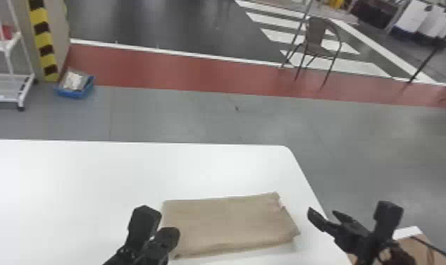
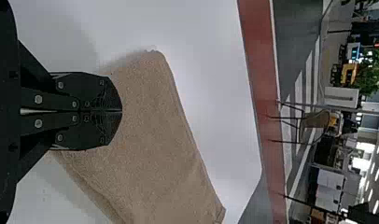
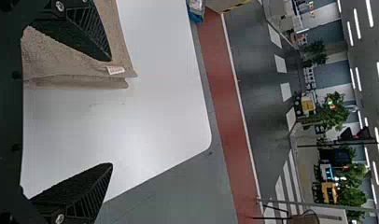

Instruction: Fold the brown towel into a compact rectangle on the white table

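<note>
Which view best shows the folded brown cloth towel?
The head view: nearly the whole towel shows, its left edge partly behind the black left gripper. The left wrist view shows a large, cut-off part; the right wrist view, one end with its small white tag.

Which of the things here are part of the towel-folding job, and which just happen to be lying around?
Part of the job:
- brown towel, folded flat
- white table under it
- left gripper, fingers together by the towel
- right gripper, fingers apart

Just around:
- chair beyond the table
- blue tray on the floor
- white rack
</note>
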Controlling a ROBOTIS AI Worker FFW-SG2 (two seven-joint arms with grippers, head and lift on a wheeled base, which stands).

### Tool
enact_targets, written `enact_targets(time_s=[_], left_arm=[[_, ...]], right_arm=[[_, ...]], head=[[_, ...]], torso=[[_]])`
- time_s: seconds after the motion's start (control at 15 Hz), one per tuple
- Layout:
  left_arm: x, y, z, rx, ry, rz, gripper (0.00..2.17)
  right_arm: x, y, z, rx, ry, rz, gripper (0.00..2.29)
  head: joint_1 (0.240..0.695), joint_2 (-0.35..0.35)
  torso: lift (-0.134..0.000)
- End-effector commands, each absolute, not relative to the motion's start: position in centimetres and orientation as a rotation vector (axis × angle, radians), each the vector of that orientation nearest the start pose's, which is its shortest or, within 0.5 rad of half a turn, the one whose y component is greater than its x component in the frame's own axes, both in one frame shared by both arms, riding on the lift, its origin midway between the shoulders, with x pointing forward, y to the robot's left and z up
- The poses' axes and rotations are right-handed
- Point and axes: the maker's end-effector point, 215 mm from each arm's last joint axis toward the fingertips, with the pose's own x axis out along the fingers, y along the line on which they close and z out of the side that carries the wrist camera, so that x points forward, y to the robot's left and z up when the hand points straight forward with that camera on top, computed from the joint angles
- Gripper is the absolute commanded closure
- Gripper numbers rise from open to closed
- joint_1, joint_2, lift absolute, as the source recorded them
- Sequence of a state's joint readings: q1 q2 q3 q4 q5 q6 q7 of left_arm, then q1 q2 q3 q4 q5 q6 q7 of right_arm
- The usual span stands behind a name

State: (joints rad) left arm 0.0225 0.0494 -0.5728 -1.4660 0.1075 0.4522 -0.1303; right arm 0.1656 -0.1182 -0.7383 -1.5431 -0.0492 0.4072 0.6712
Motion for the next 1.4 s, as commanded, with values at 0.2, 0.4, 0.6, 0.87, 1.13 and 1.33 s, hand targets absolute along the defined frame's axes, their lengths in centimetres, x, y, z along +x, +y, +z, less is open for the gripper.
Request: enact_targets(time_s=[0.2, 0.4, 0.6, 0.87, 1.13, 1.33], left_arm=[[42.0, -10.8, -56.3, 0.077, 0.647, -0.732, 1.78], [43.1, -9.1, -58.0, 0.152, 0.647, -0.702, 1.78], [43.6, -7.7, -58.7, 0.214, 0.642, -0.658, 1.78], [43.7, -7.1, -58.8, 0.215, 0.641, -0.635, 1.78], [44.4, -3.9, -59.5, 0.223, 0.651, -0.592, 1.78], [46.1, 0.0, -59.8, 0.233, 0.655, -0.542, 1.78]], right_arm=[[40.3, -53.7, -48.8, 0.202, 0.452, -0.093, 0.08], [40.4, -53.6, -48.8, 0.200, 0.453, -0.091, 0.08], [40.9, -53.2, -48.8, 0.198, 0.452, -0.082, 0.08], [41.5, -52.1, -49.1, 0.197, 0.460, -0.064, 0.08], [41.7, -51.8, -49.2, 0.196, 0.469, -0.061, 0.08], [42.1, -51.4, -49.1, 0.197, 0.469, -0.056, 0.08]], head=[[0.695, -0.350], [0.695, -0.350], [0.695, -0.350], [0.695, -0.350], [0.695, -0.350], [0.695, -0.350]], torso=[[0.000], [0.000], [0.000], [0.000], [0.000], [0.000]])
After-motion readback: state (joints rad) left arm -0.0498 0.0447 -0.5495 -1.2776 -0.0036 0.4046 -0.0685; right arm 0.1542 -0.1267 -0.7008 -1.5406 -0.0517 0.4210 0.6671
